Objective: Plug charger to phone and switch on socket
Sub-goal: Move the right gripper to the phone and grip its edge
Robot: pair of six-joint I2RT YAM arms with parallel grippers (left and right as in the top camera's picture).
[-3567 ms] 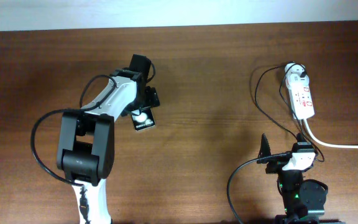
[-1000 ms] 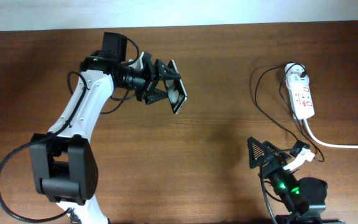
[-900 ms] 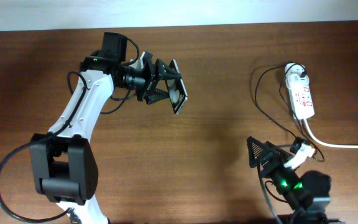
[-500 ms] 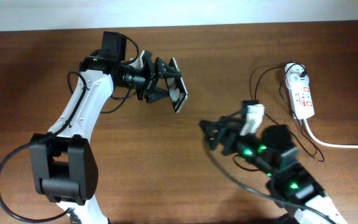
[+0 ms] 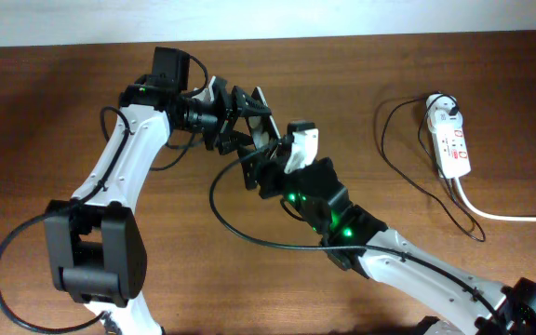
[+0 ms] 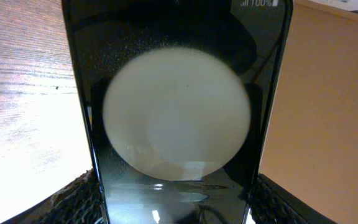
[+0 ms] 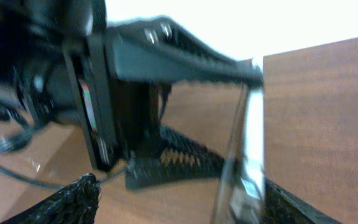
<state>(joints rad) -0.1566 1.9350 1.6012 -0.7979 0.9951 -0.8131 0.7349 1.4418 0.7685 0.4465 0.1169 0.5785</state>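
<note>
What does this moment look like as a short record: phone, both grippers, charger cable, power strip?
phone: lifted off the table, held by left gripper
left gripper: shut on the phone's edges
right gripper: open, close beside the phone
charger cable: on the table by the power strip, in neither gripper
power strip: right side of table, untouched
charging step: not yet done

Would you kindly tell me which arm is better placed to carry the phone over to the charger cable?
Probably the right. The cable and power strip lie on its side of the table, and the right gripper, open, is next to the phone that the left gripper holds in the air.
</note>
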